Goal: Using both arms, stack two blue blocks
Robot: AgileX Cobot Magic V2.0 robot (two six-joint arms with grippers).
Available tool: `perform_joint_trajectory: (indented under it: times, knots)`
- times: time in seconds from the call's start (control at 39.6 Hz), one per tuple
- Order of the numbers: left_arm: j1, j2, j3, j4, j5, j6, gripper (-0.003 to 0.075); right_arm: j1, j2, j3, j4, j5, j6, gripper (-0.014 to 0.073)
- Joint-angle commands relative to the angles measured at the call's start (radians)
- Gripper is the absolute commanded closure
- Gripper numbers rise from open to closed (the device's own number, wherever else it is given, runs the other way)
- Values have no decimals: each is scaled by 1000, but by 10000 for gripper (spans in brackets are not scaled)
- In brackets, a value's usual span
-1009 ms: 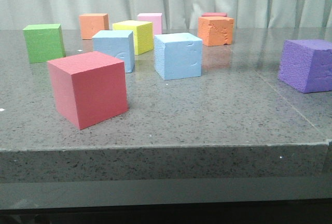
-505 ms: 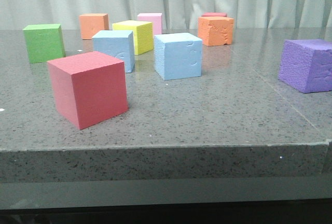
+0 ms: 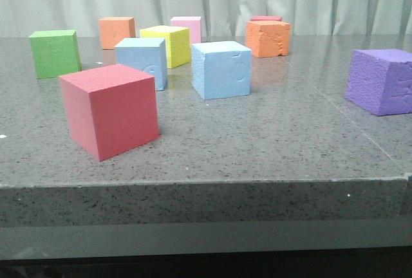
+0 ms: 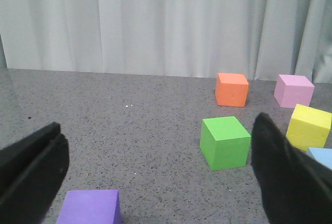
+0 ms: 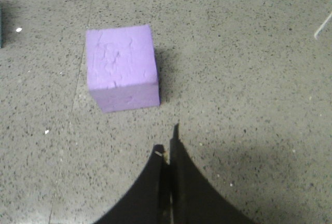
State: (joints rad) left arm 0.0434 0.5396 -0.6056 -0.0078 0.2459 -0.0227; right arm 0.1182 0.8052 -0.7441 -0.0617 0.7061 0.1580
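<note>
Two sky-blue blocks stand apart on the grey table in the front view: one (image 3: 221,69) mid-table with a curved scuff on its front face, the other (image 3: 142,60) behind and to its left, partly behind the red cube. A corner of a blue block (image 4: 322,157) shows in the left wrist view. My left gripper (image 4: 155,175) is open and empty above the table. My right gripper (image 5: 167,149) is shut and empty, above bare table near a purple cube (image 5: 122,67). Neither gripper shows in the front view.
Front view: a red cube (image 3: 111,109) near the front left, green (image 3: 55,53), orange (image 3: 116,31), yellow (image 3: 167,44), pink (image 3: 186,27), a chipped orange cube (image 3: 268,37) and a purple cube (image 3: 380,80) at right. The table's front edge (image 3: 206,185) is close. A purple cube (image 4: 89,207) lies under my left gripper.
</note>
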Motion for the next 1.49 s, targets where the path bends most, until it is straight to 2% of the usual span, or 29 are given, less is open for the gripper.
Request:
perform_joint_trajectory:
  times: [0.0, 0.25, 0.38, 0.58, 0.76, 0.93, 1.06, 1.16, 1.26, 1.46]
  knots:
    - [0, 10, -35, 0, -84, -2, 28, -5, -129, 80, -3, -159, -10, 661]
    - [0, 12, -35, 0, -120, -2, 28, -5, -339, 248, -3, -253, -10, 661]
    - [0, 12, -35, -3, -162, -2, 28, -5, -351, 260, -3, -281, -10, 661]
    - [-11, 42, -48, -15, -157, -2, 28, -5, -351, 260, -3, -297, -10, 661]
    - [-126, 155, -127, -15, -157, 4, 28, -5, -351, 260, -3, -303, -10, 661]
    - [-303, 311, -237, -8, -150, 4, 28, -5, -351, 260, -3, -303, -10, 661]
    - [-427, 457, -336, 46, -95, 4, 28, -5, -351, 260, -2, -303, -10, 661]
    - [-487, 573, -420, 49, -45, 4, 28, -5, -351, 260, 3, -303, -10, 661]
    - [-505, 679, -508, 31, 20, 4, 28, -5, -351, 260, 12, -303, -10, 661]
    - [-507, 891, -727, -60, 234, 4, 28, -5, -351, 260, 14, -298, -10, 661]
